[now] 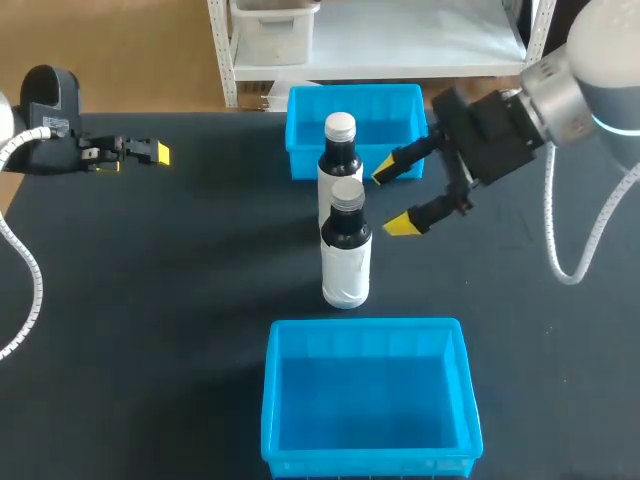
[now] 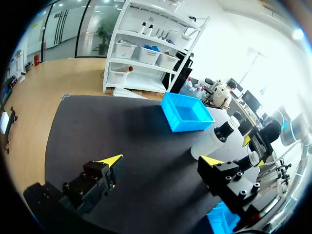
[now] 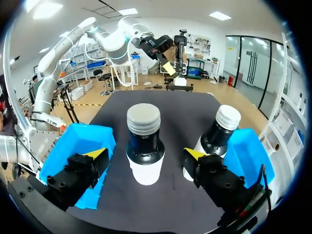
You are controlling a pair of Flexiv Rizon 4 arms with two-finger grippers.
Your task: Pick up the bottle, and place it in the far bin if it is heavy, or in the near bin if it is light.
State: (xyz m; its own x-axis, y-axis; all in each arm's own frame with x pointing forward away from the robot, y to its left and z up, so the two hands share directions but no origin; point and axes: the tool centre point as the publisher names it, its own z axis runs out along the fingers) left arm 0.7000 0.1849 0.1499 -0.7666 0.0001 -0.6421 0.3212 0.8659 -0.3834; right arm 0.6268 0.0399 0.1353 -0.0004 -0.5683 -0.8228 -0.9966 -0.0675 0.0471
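Observation:
Two dark bottles with white labels stand mid-table. The grey-capped one [image 1: 346,250] is nearer, the white-capped one [image 1: 339,160] just behind it, in front of the far blue bin [image 1: 300,130]. The near blue bin [image 1: 275,400] is empty. My right gripper [image 1: 392,198] hangs open just right of the bottles, touching neither. In the right wrist view the grey-capped bottle [image 3: 144,146] stands ahead of the gap of the right gripper [image 3: 145,155], and the white-capped bottle [image 3: 217,134] is beside one finger. My left gripper [image 1: 150,152] sits far left, open and empty; the left gripper [image 2: 160,160] faces bare tabletop.
The black tabletop [image 1: 150,300] spreads wide to the left of the bottles. From the left wrist I see the far bin [image 2: 187,112], a bottle [image 2: 214,139] and a corner of the near bin [image 2: 222,219].

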